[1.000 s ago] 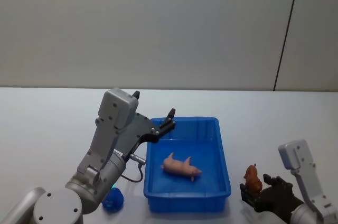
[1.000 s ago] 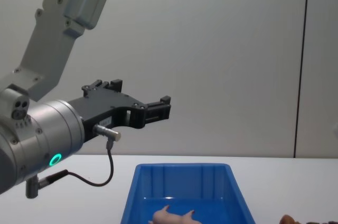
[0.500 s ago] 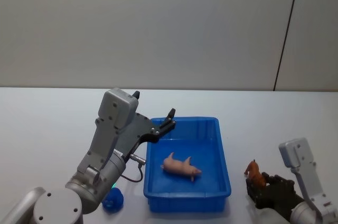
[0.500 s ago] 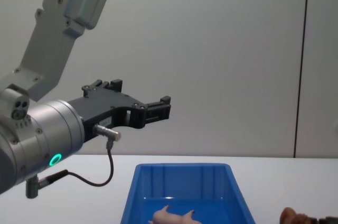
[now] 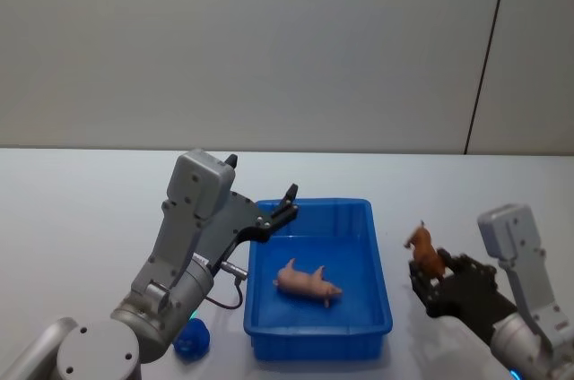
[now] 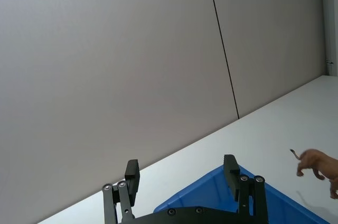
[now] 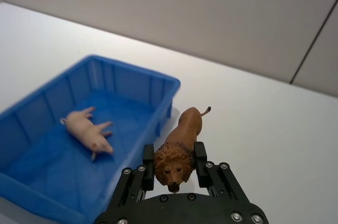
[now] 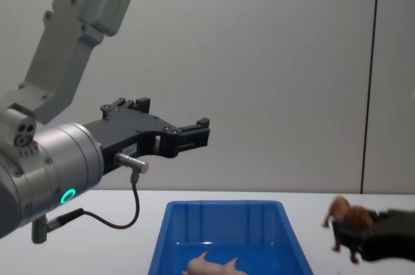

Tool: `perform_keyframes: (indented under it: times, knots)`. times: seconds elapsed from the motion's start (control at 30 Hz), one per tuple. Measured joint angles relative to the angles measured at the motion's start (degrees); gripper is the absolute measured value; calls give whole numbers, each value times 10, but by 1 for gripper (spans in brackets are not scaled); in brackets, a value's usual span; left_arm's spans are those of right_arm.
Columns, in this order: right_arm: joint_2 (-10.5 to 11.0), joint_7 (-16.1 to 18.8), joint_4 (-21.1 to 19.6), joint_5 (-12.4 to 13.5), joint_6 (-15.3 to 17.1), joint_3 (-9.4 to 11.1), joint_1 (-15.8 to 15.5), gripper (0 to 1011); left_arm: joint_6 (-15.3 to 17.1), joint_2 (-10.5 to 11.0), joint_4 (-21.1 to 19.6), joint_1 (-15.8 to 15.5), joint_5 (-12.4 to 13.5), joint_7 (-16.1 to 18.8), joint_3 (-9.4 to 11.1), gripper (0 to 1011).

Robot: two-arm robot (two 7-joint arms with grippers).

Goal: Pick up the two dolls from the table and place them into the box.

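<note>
A pale pink pig doll (image 5: 308,283) lies on its side on the floor of the blue box (image 5: 378,254); the right wrist view shows the pig (image 7: 87,130) inside the box (image 7: 132,84) as well. My right gripper (image 5: 429,277) is shut on the reddish-brown lion doll (image 5: 425,252), holding it in the air above the white table (image 5: 90,210), just right of the box. In the right wrist view the lion (image 7: 182,139) sits between the fingers (image 7: 148,154). My left gripper (image 5: 262,178) hangs open and empty above the box's far left corner.
A small blue object (image 5: 192,339) lies on the table near the left arm's base, left of the box. A plain grey wall stands behind the table. Bare tabletop stretches to the far left and far right.
My right gripper has risen off the table with the lion doll and come a little closer to the box. The left arm and the pig have not moved.
</note>
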Motion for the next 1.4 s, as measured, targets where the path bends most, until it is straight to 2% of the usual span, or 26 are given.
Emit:
perform_keyframes:
  times: [0.4,0.7,0.8,1.03,1.07,1.1,1.23,1.4]
  knots:
    - [-17,54,-29,-19,-17,-12,25,424,0,0,0,0,0,0,0,1001]
    - [-51,96,-4,-43,-2,-33,61,426,0,0,0,0,0,0,0,1001]
    - [-62,104,15,-53,3,-39,74,480,0,0,0,0,0,0,0,1001]
    - [-77,111,49,-68,8,-46,94,706,0,0,0,0,0,0,0,1001]
    - [-78,111,54,-69,7,-46,96,764,0,0,0,0,0,0,0,1001]
    - [-78,111,55,-69,6,-46,97,764,0,0,0,0,0,0,0,1001]
    - [-77,111,60,-69,0,-42,98,902,0,0,0,0,0,0,0,1001]
    - [-67,108,58,-61,-10,-33,94,1001,0,0,0,0,0,0,0,1001]
